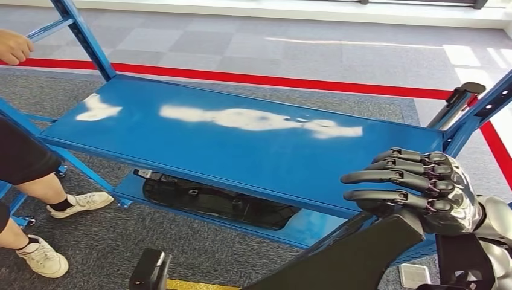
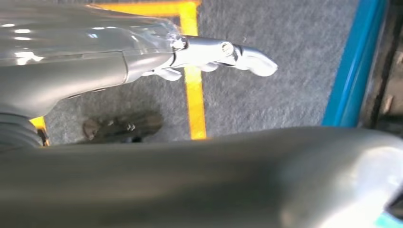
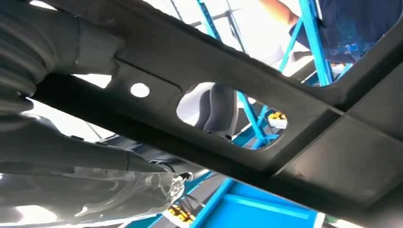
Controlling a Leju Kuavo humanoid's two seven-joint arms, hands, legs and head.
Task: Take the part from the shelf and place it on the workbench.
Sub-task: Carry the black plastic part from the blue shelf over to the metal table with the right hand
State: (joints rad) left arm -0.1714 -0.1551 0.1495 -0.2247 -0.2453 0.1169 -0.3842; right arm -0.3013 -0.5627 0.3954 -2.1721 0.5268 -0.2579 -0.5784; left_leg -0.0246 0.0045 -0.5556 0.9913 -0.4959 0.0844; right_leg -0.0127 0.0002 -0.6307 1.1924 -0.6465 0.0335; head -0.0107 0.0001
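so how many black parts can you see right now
2. One black part is held by the right hand in front of the blue shelf. The other black part lies on the shelf's lower level, partly hidden by the top board; more could be concealed there.

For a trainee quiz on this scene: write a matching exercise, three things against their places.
Things:
1. black part
2. right hand
3. second black part

Places:
A. lying on the lower shelf
B. gripping a black part near the shelf's right end
C. held in front of the blue shelf

Pairs: 1-C, 2-B, 3-A
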